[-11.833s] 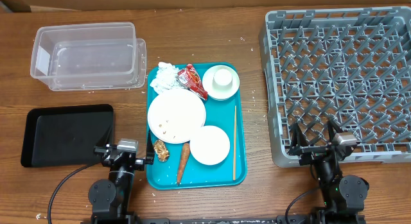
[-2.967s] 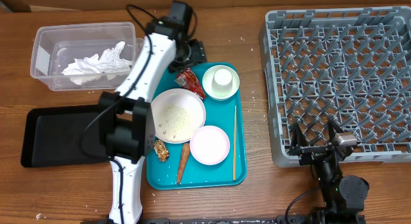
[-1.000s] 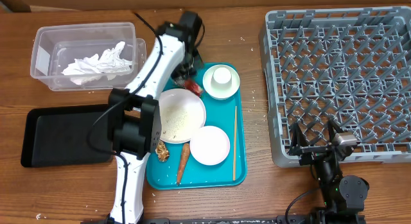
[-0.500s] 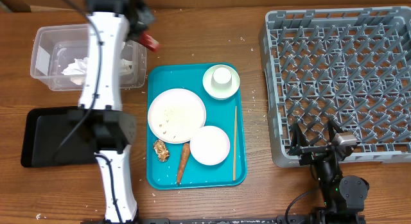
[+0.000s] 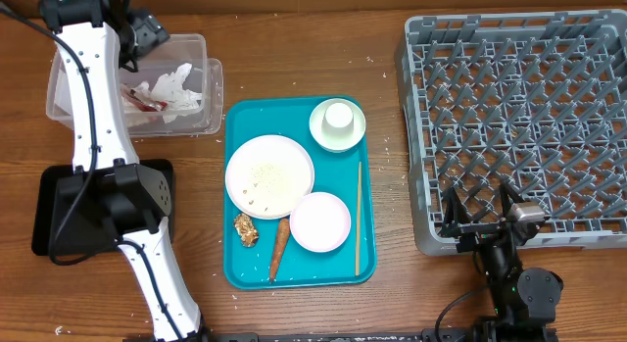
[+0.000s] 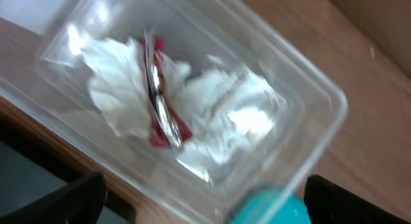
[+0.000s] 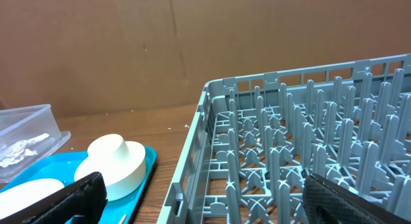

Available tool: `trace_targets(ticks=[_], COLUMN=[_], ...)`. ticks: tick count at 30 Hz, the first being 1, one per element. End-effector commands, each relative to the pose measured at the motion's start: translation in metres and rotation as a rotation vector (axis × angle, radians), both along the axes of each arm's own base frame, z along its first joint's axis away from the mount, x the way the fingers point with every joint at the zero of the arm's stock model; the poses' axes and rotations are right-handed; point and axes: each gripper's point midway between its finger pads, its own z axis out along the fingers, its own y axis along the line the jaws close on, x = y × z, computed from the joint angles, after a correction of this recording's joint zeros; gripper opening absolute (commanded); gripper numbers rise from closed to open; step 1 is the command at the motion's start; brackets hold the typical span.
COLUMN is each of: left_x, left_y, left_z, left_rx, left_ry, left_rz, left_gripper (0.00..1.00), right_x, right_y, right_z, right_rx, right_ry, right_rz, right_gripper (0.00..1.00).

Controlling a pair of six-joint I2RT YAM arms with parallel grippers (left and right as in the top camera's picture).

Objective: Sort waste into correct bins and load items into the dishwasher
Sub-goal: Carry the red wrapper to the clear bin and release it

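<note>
The red wrapper (image 5: 137, 97) lies in the clear tub (image 5: 69, 117) beside the crumpled napkin (image 5: 172, 85). Both show in the left wrist view, the wrapper (image 6: 160, 108) on the napkin (image 6: 231, 121). My left gripper (image 5: 147, 30) is open and empty over the tub's far edge; its fingers (image 6: 70, 201) stand wide apart. The teal tray holds the large plate (image 5: 269, 175) with rice grains (image 5: 261, 182), a smaller white plate (image 5: 319, 221), a white bowl (image 5: 323, 136) with a white cup (image 5: 339, 117), the carrot (image 5: 279, 249) and the brown lump (image 5: 245, 228). My right gripper (image 5: 480, 221) is open by the rack's (image 5: 519, 117) front edge.
A wooden chopstick (image 5: 358, 215) lies along the teal tray's (image 5: 235, 273) right side. The black tray (image 5: 59, 210) sits at the front left, partly hidden by my left arm. The right wrist view shows the rack (image 7: 308, 121) and the upturned cup (image 7: 115, 161).
My left gripper carried the red wrapper from the teal tray to the clear tub and let it go. The wrapper now lies beside the napkin. The right arm has not moved.
</note>
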Motion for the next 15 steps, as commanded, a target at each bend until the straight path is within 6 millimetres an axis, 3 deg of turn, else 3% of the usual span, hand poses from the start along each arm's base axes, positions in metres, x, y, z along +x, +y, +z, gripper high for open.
trace_targets(ticks=[1,8,9,15], left_x=[0.001,-0.015,-0.023,-0.035], left_y=[-0.055,-0.162,-0.194,-0.260], left_z=[-0.006,-0.005,-0.006,-0.015], left_rx=[-0.160,-0.265,-0.254,-0.154], left_ry=[0.014,0.048,0.066,0.098], left_rz=[-0.251,-0.664,-0.753,-0.909], left_gripper=[1.00,1.00,1.00,1.00], right_x=[0.000,0.000,0.000,0.000], right_y=[0.001,0.001,0.001,0.001], right_z=[-0.002,-0.002,-0.002,-0.002], right_rx=[0.000,0.000,0.000,0.000], right_ry=[-0.005,-0.005,-0.005,-0.005], right_rz=[0.003,0.003,0.003,0.004], right_gripper=[1.00,1.00,1.00,1.00])
